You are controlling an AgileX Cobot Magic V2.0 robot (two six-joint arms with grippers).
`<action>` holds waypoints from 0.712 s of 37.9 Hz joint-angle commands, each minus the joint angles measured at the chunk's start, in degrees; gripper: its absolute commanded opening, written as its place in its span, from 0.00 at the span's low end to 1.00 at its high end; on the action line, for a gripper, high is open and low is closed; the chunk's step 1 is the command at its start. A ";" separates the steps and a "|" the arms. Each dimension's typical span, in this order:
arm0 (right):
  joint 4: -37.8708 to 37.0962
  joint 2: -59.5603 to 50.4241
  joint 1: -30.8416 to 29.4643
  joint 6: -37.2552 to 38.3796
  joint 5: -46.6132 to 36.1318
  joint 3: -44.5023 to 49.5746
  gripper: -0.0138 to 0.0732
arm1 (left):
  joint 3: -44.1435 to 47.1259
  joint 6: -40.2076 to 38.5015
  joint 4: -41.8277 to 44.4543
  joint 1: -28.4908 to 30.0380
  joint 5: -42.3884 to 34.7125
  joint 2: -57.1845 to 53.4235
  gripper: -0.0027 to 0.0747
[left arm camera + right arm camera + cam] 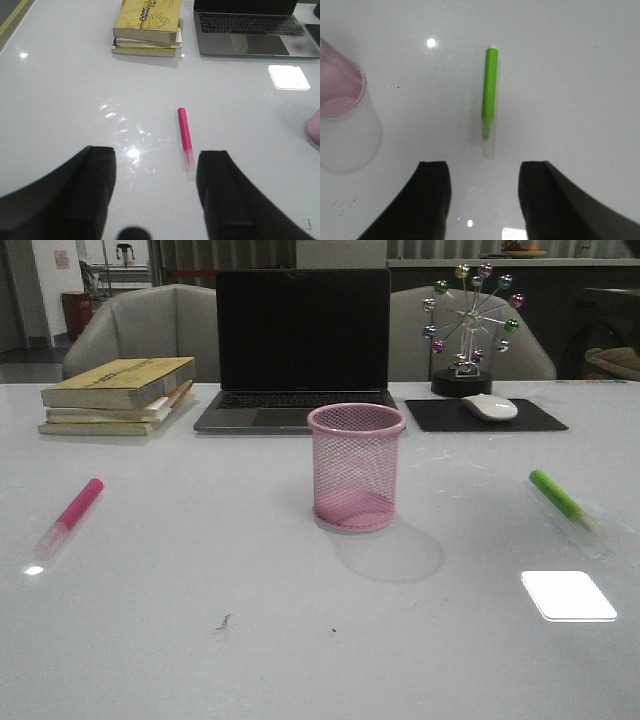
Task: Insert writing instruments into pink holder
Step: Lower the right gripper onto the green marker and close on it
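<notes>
The pink holder [356, 466], a round wire-mesh cup, stands upright at the table's middle; part of it shows in the right wrist view [337, 82] and a sliver in the left wrist view [314, 131]. A hot pink highlighter [73, 512] [184, 135] lies flat on the left side, its clear cap just ahead of my open left gripper [156, 160]. A green highlighter [560, 499] [490, 92] lies flat on the right side, a little beyond my open right gripper [482, 172]. Neither gripper holds anything or appears in the front view.
Behind the holder sits an open laptop [300, 350] [250, 27]. A stack of books [118, 395] [148, 27] lies at the back left. A mouse [490, 407] on a black pad [485, 416] and a ferris-wheel ornament [468, 330] stand at the back right.
</notes>
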 commanded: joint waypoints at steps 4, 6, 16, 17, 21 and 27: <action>0.13 12.79 0.05 0.03 2.76 -13.41 0.66 | -1.97 0.07 -0.73 0.14 -3.78 0.34 0.60; 0.13 16.54 0.05 0.03 4.30 -16.87 0.66 | -1.97 0.07 -0.73 0.14 -3.78 0.34 0.60; -0.43 31.26 0.05 -0.02 10.89 -31.95 0.66 | -1.97 0.07 -0.73 0.14 -3.78 0.34 0.60; -0.75 32.36 0.05 -0.02 10.95 -33.16 0.66 | -1.97 0.07 -0.73 0.14 -3.78 0.34 0.60; -2.06 35.12 0.05 -0.02 11.07 -36.39 0.66 | -1.97 0.07 -0.73 0.14 -3.78 0.34 0.60; -4.79 37.86 0.05 -0.02 11.95 -38.34 0.66 | -1.97 0.07 -0.73 0.14 -3.78 0.34 0.60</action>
